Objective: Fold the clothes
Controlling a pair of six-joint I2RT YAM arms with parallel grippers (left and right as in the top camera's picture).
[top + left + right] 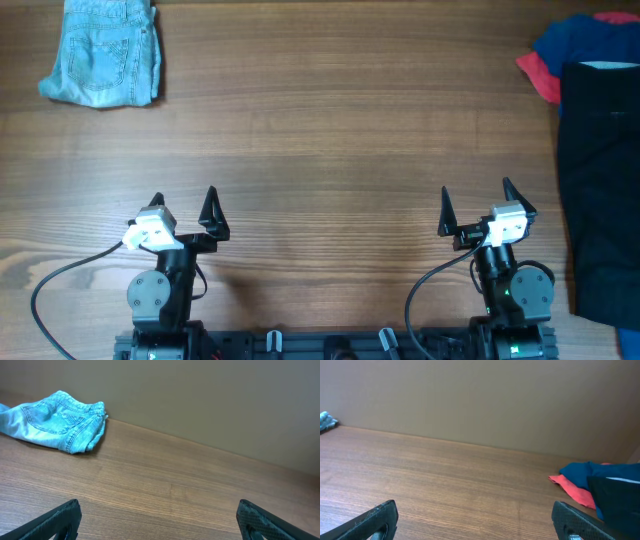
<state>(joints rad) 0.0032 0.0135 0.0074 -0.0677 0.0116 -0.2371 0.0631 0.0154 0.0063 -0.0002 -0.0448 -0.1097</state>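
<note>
Overhead: four garments lie on the desk [330, 150]. One pair of denim shorts [103, 52] lies folded at the far left corner. At the far right, one black garment [600, 190] overlaps one dark blue garment [590, 40] and one red garment [538, 72]. My left jaws and right jaws stand spread and empty at the near edge.

Left wrist: the denim shorts [55, 420] show a stitched pocket facing up.

Right wrist: the three piled garments lie far right.

Wooden table [330, 130] with shorts [105, 50], garments [600, 150]
</note>
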